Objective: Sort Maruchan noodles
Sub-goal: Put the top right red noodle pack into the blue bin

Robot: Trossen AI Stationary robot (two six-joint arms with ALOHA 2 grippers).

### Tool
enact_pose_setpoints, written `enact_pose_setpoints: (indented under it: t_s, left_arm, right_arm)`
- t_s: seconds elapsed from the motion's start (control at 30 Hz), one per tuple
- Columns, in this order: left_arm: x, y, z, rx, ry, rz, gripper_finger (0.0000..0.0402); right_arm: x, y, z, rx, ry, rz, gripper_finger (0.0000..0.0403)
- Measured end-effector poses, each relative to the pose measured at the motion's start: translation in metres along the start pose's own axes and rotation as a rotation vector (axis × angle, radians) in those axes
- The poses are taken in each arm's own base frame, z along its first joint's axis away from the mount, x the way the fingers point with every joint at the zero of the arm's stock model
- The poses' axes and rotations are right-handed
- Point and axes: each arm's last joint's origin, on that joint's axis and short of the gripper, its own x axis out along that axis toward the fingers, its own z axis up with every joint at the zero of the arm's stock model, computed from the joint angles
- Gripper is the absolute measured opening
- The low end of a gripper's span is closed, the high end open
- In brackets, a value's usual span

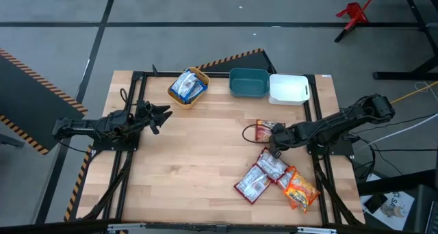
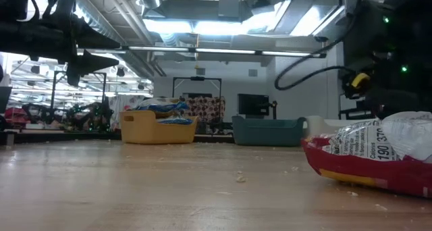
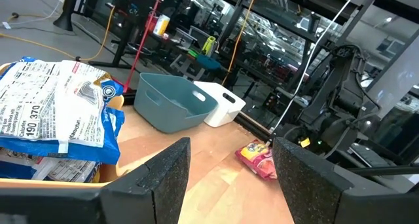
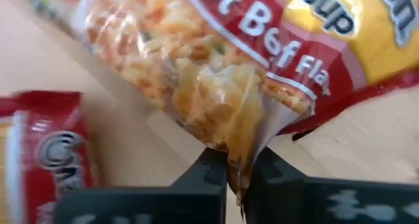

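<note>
Several Maruchan packets lie flat on the table's right half: a dark red one (image 1: 265, 131), two more dark red ones (image 1: 272, 167) (image 1: 252, 185) and an orange-yellow one (image 1: 300, 189). Blue-and-white packets (image 1: 187, 86) fill the yellow bin (image 1: 199, 74). My right gripper (image 1: 274, 150) is low over the pile and shut on a dark red beef-flavour packet (image 4: 216, 60). My left gripper (image 1: 164, 113) hovers open at the table's left, near the yellow bin; the left wrist view shows its gripper (image 3: 229, 152) empty. My right gripper pinches the dark red packet by a crinkled bit of its clear plastic edge (image 4: 243, 140) between the two fingers (image 4: 206, 175). The arm reaches in low from the table's right side. The packet spreads out ahead of the fingers over the wood; whether it is lifted, I cannot tell.
A teal bin (image 1: 248, 83) and a white bin (image 1: 289, 88) stand side by side at the far edge, right of the yellow bin. A black cable loop (image 1: 246, 133) sticks out in the air from my right arm, by the upper red packet. Bare wood stretches across the table's middle and near left.
</note>
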Motion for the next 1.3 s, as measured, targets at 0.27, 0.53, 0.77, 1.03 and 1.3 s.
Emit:
enact_pose_setpoints:
  t_s: [0.27,0.53,0.77,1.03,1.3]
  left_arm:
    - [0.000,0.000,0.000,-0.010,0.000,0.000,0.0212]
    - [0.000,0.000,0.000,-0.011,0.000,0.000,0.0212]
    - [0.000,0.000,0.000,-0.010,0.000,0.001,0.0212]
    - [0.000,0.000,0.000,-0.010,-0.001,0.002,0.0212]
    - [0.000,0.001,0.000,-0.010,-0.010,0.018,0.0212]
  right_arm:
    - [-0.034,0.025,0.027,-0.076,-0.124,0.073,0.0001]
    - [-0.076,0.026,0.077,-0.170,-0.284,0.025,0.0001]
    - [-0.103,-0.002,0.131,-0.229,-0.414,-0.025,0.0000]
    - [-0.095,-0.057,0.181,-0.146,-0.520,-0.037,0.0000]
    - [-0.063,-0.087,0.214,-0.081,-0.518,0.004,0.0000]
